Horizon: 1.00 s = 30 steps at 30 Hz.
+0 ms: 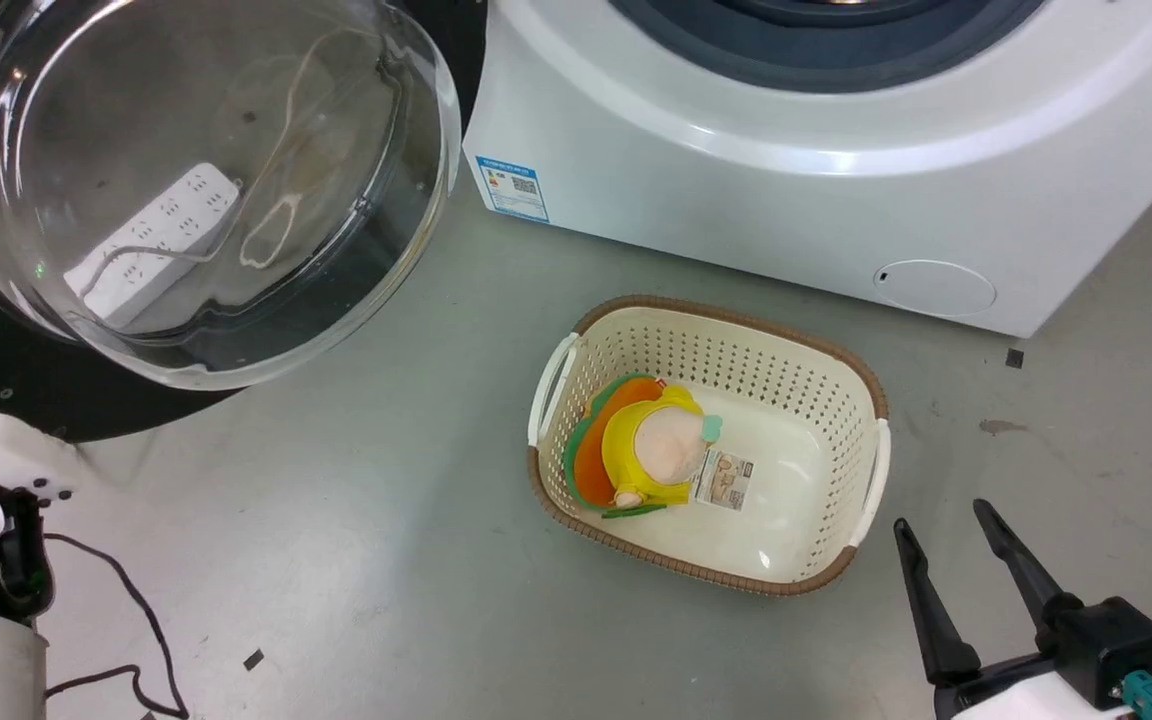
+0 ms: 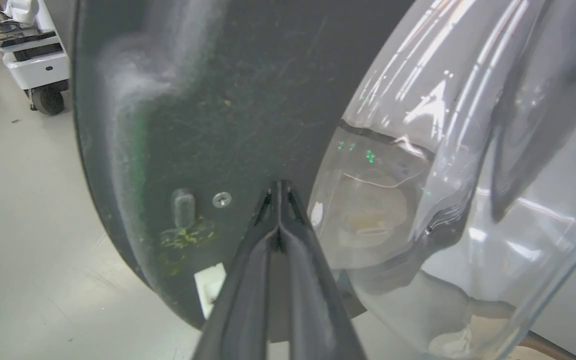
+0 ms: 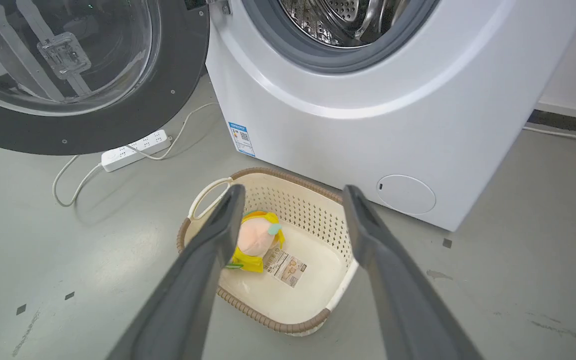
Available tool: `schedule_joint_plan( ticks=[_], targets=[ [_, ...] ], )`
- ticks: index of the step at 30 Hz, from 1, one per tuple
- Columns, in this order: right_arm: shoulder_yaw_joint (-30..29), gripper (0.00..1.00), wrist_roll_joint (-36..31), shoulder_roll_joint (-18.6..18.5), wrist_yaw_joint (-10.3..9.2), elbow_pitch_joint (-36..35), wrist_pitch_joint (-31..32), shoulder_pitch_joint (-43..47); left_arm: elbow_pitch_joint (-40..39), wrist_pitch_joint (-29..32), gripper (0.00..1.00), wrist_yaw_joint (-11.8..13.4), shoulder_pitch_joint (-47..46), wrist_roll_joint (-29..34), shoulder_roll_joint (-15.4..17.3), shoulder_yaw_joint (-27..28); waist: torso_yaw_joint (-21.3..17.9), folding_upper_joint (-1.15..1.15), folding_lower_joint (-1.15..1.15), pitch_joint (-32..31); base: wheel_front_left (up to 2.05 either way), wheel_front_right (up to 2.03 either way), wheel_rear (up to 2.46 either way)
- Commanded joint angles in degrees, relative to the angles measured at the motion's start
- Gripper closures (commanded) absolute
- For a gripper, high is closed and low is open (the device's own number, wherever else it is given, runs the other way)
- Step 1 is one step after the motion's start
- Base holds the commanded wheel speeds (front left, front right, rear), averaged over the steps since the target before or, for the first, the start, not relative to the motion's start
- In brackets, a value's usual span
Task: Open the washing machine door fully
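To the left of the washing machine (image 1: pixel 836 190), the washing machine door (image 1: pixel 201 190) stands swung well clear of the drum mouth, its glass bowl bulging toward the head camera. The left fingers (image 2: pixel 248 280) are pressed together with nothing between them, tips aimed at the door's black inner face just beside the bowl. They look to be resting on it, though the wrist view is too close to be sure. I judge this the last of the push, with the door near its full swing. The next move calls for a steady shove outward along the hinge's arc until it stops, keeping off the glass. The right fingers (image 3: pixel 208 260) hang spread wide and empty beside the basket (image 1: pixel 866 390), which holds a plush toy (image 1: pixel 656 450), on the floor before the machine.
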Motion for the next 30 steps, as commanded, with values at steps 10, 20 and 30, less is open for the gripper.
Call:
schedule_joint_plan(
  ticks=[10,20,30],
  targets=[
    [-1.38,0.0,0.11,0.99,0.05,2.55,-2.03,-0.15,-4.42,-3.57,1.0,-1.31,3.62,4.23,-1.99,-4.22,-2.36,0.0,-0.01,-7.49,0.0,0.0,0.0],
    [-3.78,0.0,-0.5,1.82,0.05,4.11,-4.0,0.73,-21.66,-3.02,1.0,-0.94,17.7,7.39,-9.88,-11.87,-8.95,0.0,-0.01,-16.55,0.0,0.0,0.0],
    [-4.54,0.0,-0.16,2.34,0.05,3.97,-4.06,3.1,-26.51,-1.96,1.0,0.48,27.74,9.55,-14.75,-18.85,-15.19,0.0,-0.01,-19.43,0.0,0.0,0.0]
  ],
)
